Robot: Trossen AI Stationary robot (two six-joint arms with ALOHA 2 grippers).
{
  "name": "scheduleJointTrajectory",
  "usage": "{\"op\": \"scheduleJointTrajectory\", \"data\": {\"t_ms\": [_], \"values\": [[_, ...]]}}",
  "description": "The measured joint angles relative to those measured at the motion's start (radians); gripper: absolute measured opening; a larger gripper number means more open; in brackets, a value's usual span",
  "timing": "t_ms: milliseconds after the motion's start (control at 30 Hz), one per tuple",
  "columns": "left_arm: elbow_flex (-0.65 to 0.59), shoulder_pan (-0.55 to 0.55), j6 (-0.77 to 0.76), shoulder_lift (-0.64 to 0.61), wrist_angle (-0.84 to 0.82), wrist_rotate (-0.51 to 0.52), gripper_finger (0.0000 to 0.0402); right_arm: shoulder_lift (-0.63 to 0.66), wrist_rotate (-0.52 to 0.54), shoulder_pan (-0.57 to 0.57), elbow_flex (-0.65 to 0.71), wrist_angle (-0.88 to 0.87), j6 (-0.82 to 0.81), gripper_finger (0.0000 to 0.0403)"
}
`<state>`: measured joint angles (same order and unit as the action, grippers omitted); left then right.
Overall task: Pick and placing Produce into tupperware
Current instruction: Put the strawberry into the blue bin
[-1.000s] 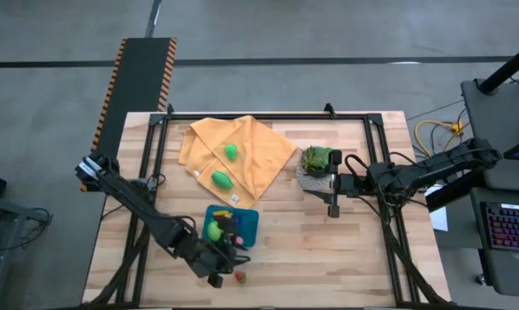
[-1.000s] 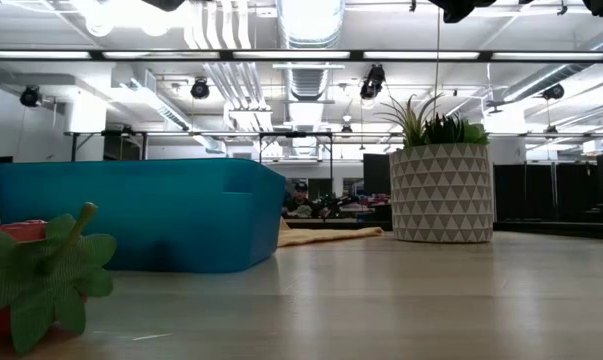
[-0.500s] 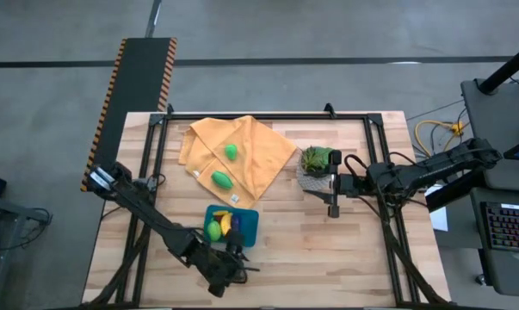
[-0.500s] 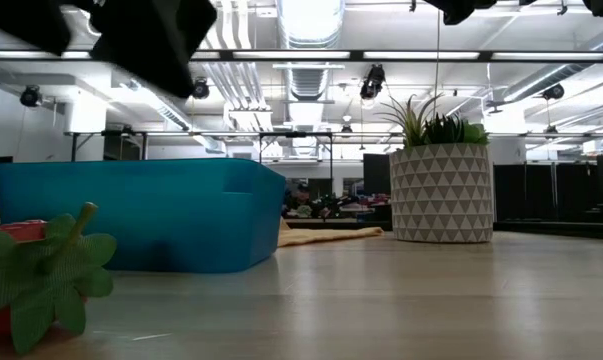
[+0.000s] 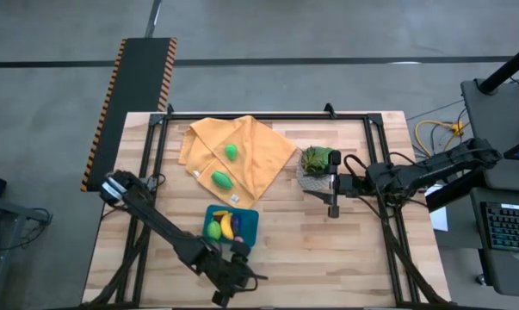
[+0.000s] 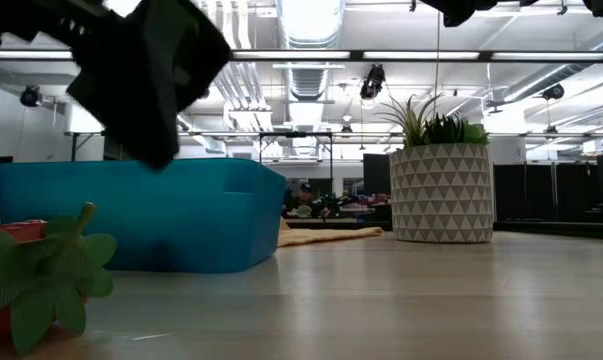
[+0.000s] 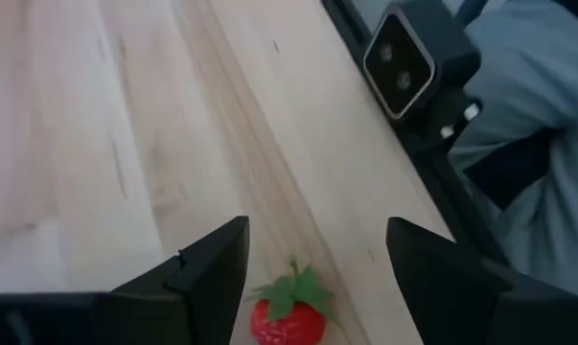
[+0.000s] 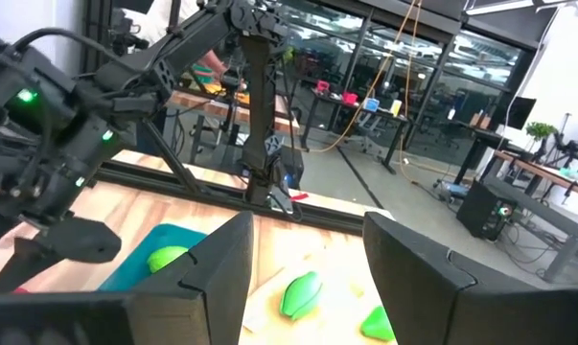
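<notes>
Reaching for strawberry at frame bottom; left gripper jaws spread, empty. Next: descend, close, carry to tupperware. Right gripper waits, jaws apart.

So the tupperware sits near the front edge of the surface, with a banana inside it. Behind it is a cloth with two produce pieces on top. A potted plant stands to the right. A strawberry lies in front of the tupperware, right between the left tool's spread fingers.
</notes>
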<state>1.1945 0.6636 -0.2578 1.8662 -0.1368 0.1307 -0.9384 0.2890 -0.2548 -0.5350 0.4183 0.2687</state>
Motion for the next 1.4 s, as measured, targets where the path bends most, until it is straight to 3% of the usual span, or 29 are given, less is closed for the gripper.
{"op": "scheduleJointTrajectory", "data": {"t_ms": [967,1400], "values": [[-0.01,-0.003,-0.025,0.057,-0.003,0.008,0.0231,0.0,0.0,0.0,0.0,-0.002,0.001,0.0192],[-0.008,-0.003,-0.024,0.057,-0.003,0.008,0.0133,0.0,0.0,0.0,0.0,-0.002,0.002,0.0192]]}}
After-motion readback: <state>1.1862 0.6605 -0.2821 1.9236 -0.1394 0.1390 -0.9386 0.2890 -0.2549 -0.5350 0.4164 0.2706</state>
